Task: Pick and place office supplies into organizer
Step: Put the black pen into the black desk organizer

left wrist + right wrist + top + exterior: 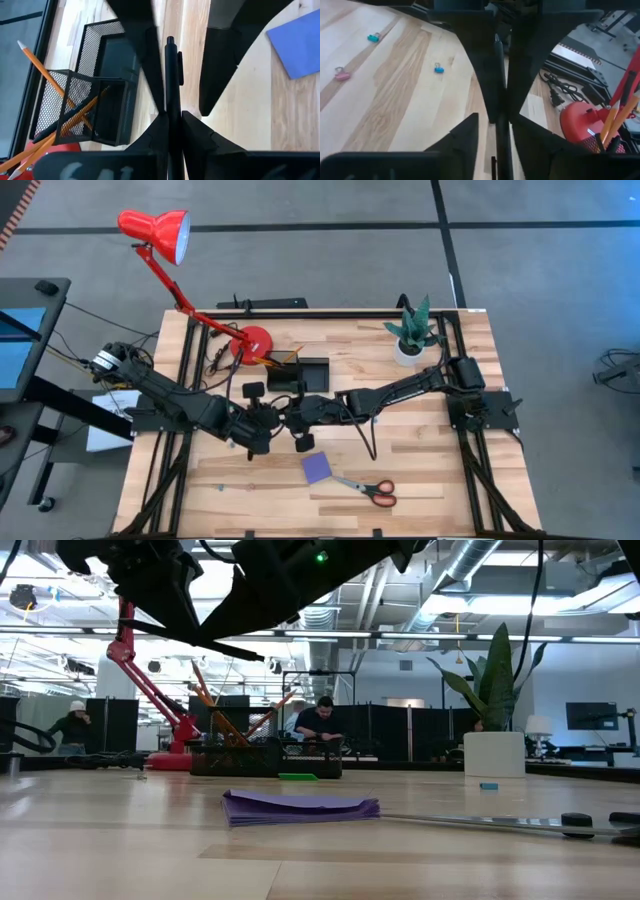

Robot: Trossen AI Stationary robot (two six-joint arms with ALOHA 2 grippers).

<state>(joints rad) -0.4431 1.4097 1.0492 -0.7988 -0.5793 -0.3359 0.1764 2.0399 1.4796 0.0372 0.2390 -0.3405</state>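
High view | left end effector [268,427] grasps black pen, right end effector [290,416] open around it | seemingly near organizer [300,373].

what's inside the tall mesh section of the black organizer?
Orange pencils lean inside the black mesh organizer's tall cup, tips sticking out over its rim. The cup's bottom is hidden behind mesh and the left gripper's fingers.

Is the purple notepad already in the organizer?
No: in the high view the purple notepad lies flat on the bare table near the scissors, apart from the organizer.
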